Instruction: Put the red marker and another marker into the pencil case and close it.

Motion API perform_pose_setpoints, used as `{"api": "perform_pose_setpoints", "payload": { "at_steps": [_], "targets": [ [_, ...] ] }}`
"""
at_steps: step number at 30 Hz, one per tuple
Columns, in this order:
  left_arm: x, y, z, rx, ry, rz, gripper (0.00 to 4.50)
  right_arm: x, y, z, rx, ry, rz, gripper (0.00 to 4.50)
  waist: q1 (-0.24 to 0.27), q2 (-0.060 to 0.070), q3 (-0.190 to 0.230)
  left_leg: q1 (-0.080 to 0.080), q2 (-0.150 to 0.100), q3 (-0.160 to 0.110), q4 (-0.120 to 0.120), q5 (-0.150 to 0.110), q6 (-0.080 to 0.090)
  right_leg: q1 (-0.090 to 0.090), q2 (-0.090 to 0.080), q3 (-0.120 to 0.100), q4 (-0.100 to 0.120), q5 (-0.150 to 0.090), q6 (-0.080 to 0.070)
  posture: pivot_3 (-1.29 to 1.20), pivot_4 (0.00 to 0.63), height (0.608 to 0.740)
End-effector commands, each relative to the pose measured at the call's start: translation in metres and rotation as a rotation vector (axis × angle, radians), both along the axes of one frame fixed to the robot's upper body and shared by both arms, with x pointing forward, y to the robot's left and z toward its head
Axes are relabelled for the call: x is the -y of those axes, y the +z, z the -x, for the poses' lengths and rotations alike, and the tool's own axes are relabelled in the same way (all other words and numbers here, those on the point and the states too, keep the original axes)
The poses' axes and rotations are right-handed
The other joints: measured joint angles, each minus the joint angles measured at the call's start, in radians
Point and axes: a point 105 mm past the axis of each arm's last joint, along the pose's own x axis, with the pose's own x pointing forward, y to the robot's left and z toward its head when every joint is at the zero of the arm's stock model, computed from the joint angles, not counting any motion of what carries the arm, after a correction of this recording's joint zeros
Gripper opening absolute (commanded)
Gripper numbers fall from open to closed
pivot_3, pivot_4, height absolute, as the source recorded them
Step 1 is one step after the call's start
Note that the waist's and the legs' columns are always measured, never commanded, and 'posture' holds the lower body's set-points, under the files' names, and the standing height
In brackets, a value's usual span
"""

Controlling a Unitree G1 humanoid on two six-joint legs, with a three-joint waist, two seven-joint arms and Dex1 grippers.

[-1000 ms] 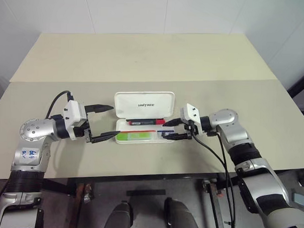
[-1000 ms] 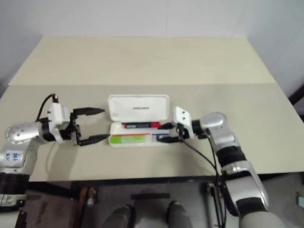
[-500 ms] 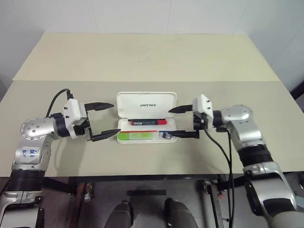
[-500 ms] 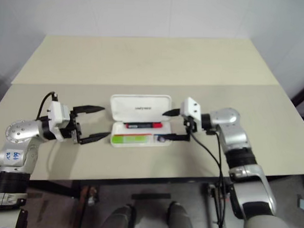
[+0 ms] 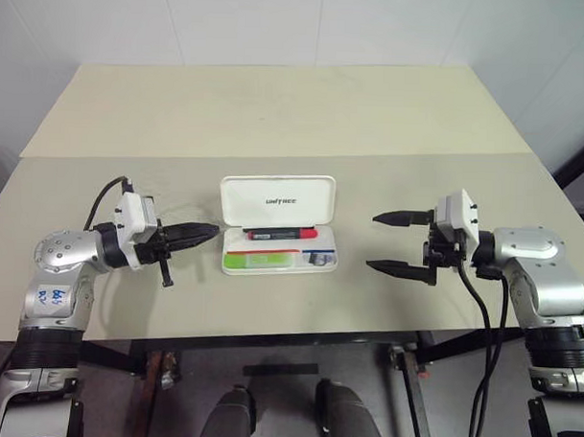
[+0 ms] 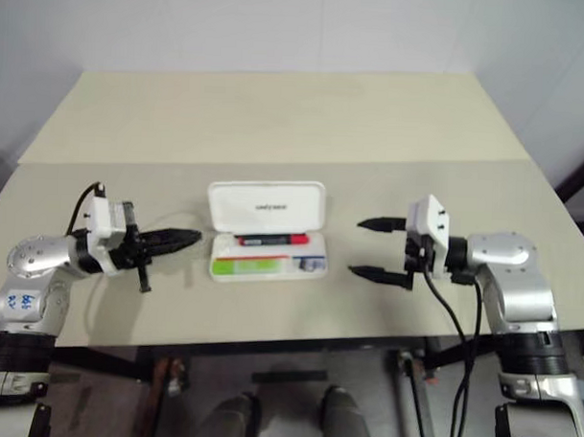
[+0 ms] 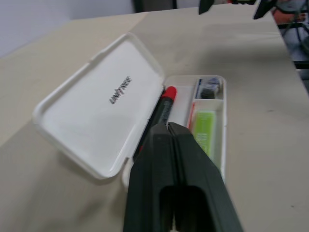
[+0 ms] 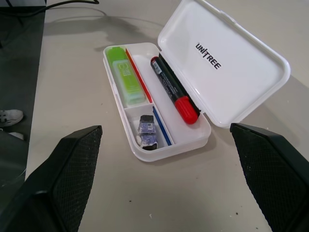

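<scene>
Between the tools: pencil case (image 5: 279, 225) open on tabletop (image 5: 276, 112), holding red marker (image 5: 281, 234) and green marker (image 5: 262, 261).
Left tool (image 5: 191, 237): fingers together, empty.
Right tool (image 5: 400, 243): fingers apart, empty.
Risk: pushing the lid may slide the unbraced case.

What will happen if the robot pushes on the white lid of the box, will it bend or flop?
The white hard plastic pencil case looks stiff, so its raised lid will probably swing shut on the hinge, not bend. The whole case seems light and may slide on the smooth beige table if pushed from one side.
</scene>
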Motion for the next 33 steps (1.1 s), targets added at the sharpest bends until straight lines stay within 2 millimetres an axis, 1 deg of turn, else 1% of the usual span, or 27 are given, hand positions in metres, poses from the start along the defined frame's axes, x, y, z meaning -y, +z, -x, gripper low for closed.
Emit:
{"api": "perform_pose_setpoints", "payload": {
  "at_steps": [1, 5, 7, 9, 12, 15, 18, 21, 25, 28, 33],
  "targets": [
    [-0.011, 0.006, -0.014, 0.058, 0.161, 0.069, 0.01, -0.002, 0.012, 0.003, 0.063, 0.0, -0.012, 4.5, 0.001, 0.0, 0.0, 0.0, 0.0, 0.0, 0.0, 0.0, 0.0, 0.0, 0.0, 0.0, 0.0, 0.0, 0.0, 0.0, 0.15, 0.74],
    [-0.022, 0.006, -0.028, 0.056, 0.326, 0.149, 0.01, -0.002, 0.011, 0.004, 0.07, -0.012, -0.013, 4.5, 0.002, 0.0, 0.0, -0.001, 0.0, -0.001, 0.001, 0.0, 0.0, 0.0, 0.0, -0.001, 0.0, 0.0, 0.001, 0.0, 0.15, 0.74],
    [-0.028, 0.002, -0.04, 0.036, 0.442, 0.203, 0.01, -0.001, 0.012, 0.004, 0.075, -0.021, -0.018, 4.5, 0.002, 0.0, 0.0, -0.001, 0.0, -0.001, 0.0, 0.0, 0.0, 0.0, 0.0, -0.001, 0.0, 0.0, 0.001, 0.0, 0.15, 0.74],
    [-0.027, -0.003, -0.048, 0.018, 0.502, 0.23, 0.01, -0.001, 0.012, 0.004, 0.076, -0.025, -0.02, 4.5, 0.004, 0.0, 0.0, -0.001, 0.0, -0.001, 0.001, 0.0, 0.0, 0.0, 0.0, -0.001, 0.0, 0.001, 0.001, 0.0, 0.15, 0.74],
    [-0.018, -0.007, -0.067, -0.027, 0.553, 0.253, 0.01, -0.003, 0.011, 0.004, 0.077, -0.026, -0.022, 4.5, 0.009, -0.001, 0.0, -0.001, -0.001, -0.001, 0.002, 0.0, 0.0, 0.001, 0.0, -0.001, 0.0, 0.001, 0.002, 0.0, 0.15, 0.74],
    [-0.005, -0.006, -0.081, -0.065, 0.543, 0.262, 0.01, -0.005, 0.012, 0.004, 0.079, -0.026, -0.025, 4.5, 0.019, -0.001, 0.0, -0.001, -0.001, -0.001, 0.003, 0.0, 0.0, 0.001, 0.0, -0.001, 0.0, 0.001, 0.002, 0.0, 0.15, 0.74],
    [0.005, -0.005, -0.088, -0.089, 0.513, 0.259, 0.01, -0.007, 0.012, 0.005, 0.079, -0.026, -0.027, 4.5, 0.023, -0.001, 0.0, -0.001, -0.001, -0.001, 0.002, 0.0, 0.0, 0.001, 0.001, -0.001, 0.0, 0.001, 0.002, 0.0, 0.15, 0.74],
    [0.013, -0.005, -0.091, -0.104, 0.459, 0.252, 0.01, -0.008, 0.011, 0.007, 0.07, -0.026, -0.031, 4.5, 0.023, -0.001, 0.0, -0.001, -0.001, -0.001, 0.001, 0.0, 0.0, 0.001, 0.001, -0.001, -0.001, 0.001, 0.002, 0.0, 0.15, 0.74],
    [0.012, -0.009, -0.09, -0.127, 0.421, 0.226, 0.01, -0.009, 0.01, 0.008, 0.068, -0.028, -0.03, 4.5, 0.023, -0.001, 0.0, -0.001, -0.001, 0.0, 0.001, 0.0, 0.0, 0.001, 0.001, -0.001, -0.002, 0.001, 0.002, 0.0, 0.15, 0.74],
    [0.007, -0.012, -0.089, -0.144, 0.385, 0.229, 0.01, -0.009, 0.01, 0.008, 0.069, -0.039, -0.037, 4.5, 0.023, -0.001, 0.0, -0.001, -0.001, 0.0, 0.001, 0.0, 0.0, 0.001, 0.001, -0.001, -0.001, 0.001, 0.002, 0.0, 0.15, 0.74],
    [0.009, -0.01, -0.08, -0.116, 0.273, 0.203, 0.01, -0.01, 0.01, 0.01, 0.068, -0.047, -0.047, 4.5, 0.024, -0.001, 0.0, -0.001, -0.001, -0.001, 0.001, 0.0, 0.0, 0.001, 0.001, -0.001, -0.001, 0.001, 0.002, 0.0, 0.15, 0.74]
  ]
}}
